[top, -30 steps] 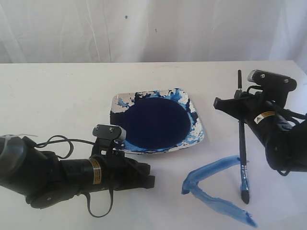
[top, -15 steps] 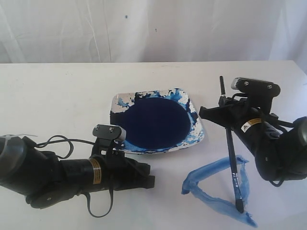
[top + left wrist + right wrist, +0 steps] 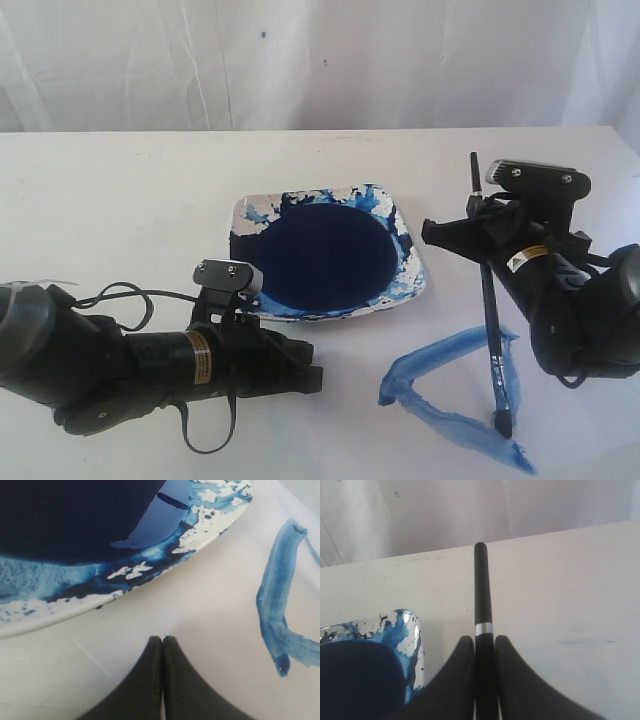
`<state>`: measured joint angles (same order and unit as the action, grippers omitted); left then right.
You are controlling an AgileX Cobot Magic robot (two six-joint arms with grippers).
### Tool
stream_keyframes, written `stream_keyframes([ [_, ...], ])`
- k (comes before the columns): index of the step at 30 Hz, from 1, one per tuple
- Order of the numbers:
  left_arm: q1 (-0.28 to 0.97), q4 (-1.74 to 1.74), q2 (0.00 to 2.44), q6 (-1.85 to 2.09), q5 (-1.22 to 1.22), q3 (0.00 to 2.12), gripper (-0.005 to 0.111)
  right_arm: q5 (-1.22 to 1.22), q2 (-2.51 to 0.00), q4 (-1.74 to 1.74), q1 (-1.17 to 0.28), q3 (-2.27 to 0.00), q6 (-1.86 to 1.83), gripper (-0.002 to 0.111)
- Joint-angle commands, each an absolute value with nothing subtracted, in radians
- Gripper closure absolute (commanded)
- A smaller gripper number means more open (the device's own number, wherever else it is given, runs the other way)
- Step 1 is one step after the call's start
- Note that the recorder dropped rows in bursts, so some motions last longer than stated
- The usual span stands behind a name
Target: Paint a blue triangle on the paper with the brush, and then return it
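Your right gripper point(image 3: 482, 240) is clenched on the brush point(image 3: 491, 330) — handle nearly upright, bristle tip down at the right-hand stroke of the blue triangle point(image 3: 445, 349) on the paper point(image 3: 130, 200). Your left gripper point(image 3: 312, 366) hovers over the paper, jaws pressed together and empty, just beside the paint dish point(image 3: 414, 262).

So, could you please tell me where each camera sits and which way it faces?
Exterior view: off the arms, facing across the paper toward the cloth backdrop; left arm and right arm show.
Left wrist view: on the left arm, past the shut left gripper onto the paint dish and blue triangle.
Right wrist view: on the right arm, along the brush in the right gripper toward the backdrop.
All three share the paint dish.
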<state>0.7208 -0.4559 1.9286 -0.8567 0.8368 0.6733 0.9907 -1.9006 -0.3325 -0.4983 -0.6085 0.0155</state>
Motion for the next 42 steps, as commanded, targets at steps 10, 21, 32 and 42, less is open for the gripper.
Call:
stream_keyframes([
  [10, 0.723, -0.458, 1.921, -0.855, 0.818, 0.669, 0.107, 1.117, -1.898, -0.367, -0.499, -0.61, -0.086, 0.108],
  [21, 0.723, -0.458, 1.921, -0.855, 0.818, 0.669, 0.107, 1.118, -1.963, -0.371, -0.499, -0.703, -0.135, 0.108],
  [32, 0.723, -0.458, 1.921, -0.855, 0.818, 0.669, 0.107, 1.121, -2.055, -0.497, -0.483, -0.892, -0.318, 0.108],
  [42, 0.723, -0.458, 1.921, -0.855, 0.818, 0.669, 0.107, 0.949, -2.076, -0.497, -0.428, -0.934, -0.31, 0.108],
])
